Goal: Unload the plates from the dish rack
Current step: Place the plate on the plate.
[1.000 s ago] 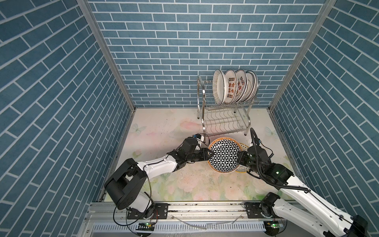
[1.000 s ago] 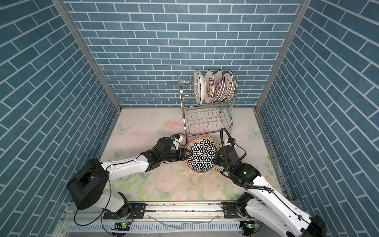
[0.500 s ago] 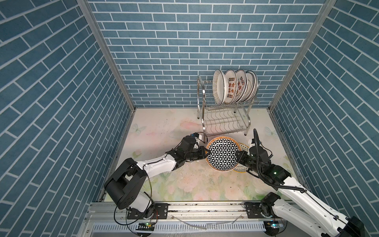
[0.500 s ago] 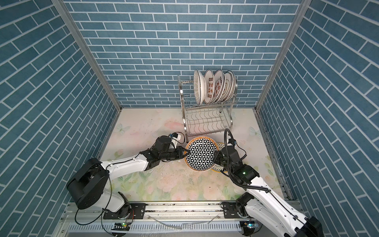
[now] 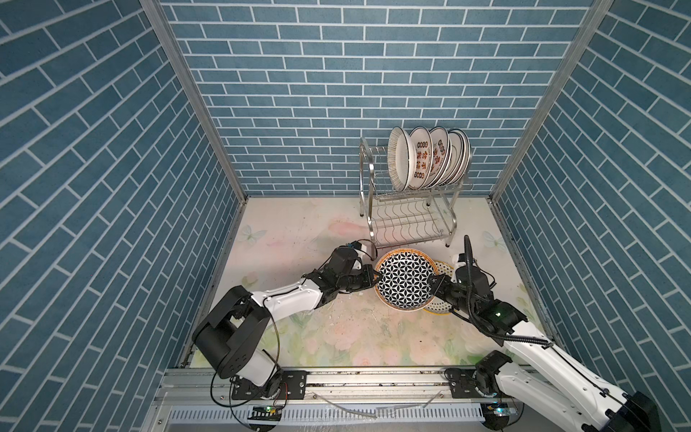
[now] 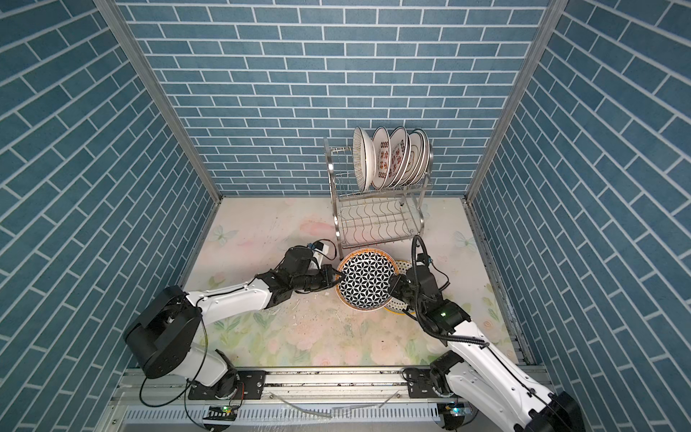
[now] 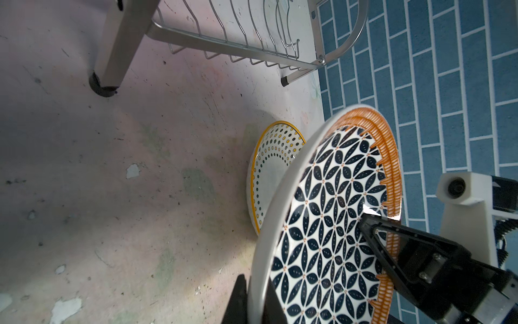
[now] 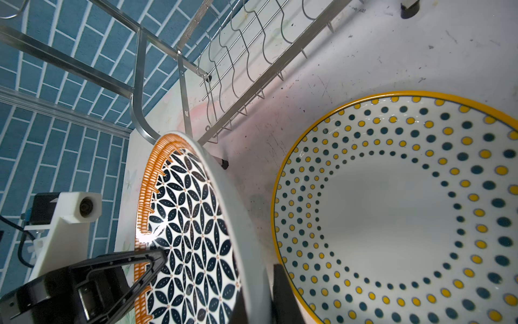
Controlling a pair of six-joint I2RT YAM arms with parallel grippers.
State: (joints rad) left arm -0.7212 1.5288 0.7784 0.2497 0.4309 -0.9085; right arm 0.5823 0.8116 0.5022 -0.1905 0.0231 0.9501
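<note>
dish rack [image 5: 362,175]: upright plates [image 5: 422,159] | left end effector [image 5: 377,278], right end effector [image 5: 433,283] grip geometric plate [image 5: 405,280]

both top views: high at the front, angled steeply down toward the back wall [image 5: 336,93], whole table [image 5: 299,239] covered. wrist views: close range, each along its arm; shared content: geometric plate [image 7: 322,224], dotted plate [image 8: 392,210], dish rack [image 8: 136,78] lower shelf.
</note>
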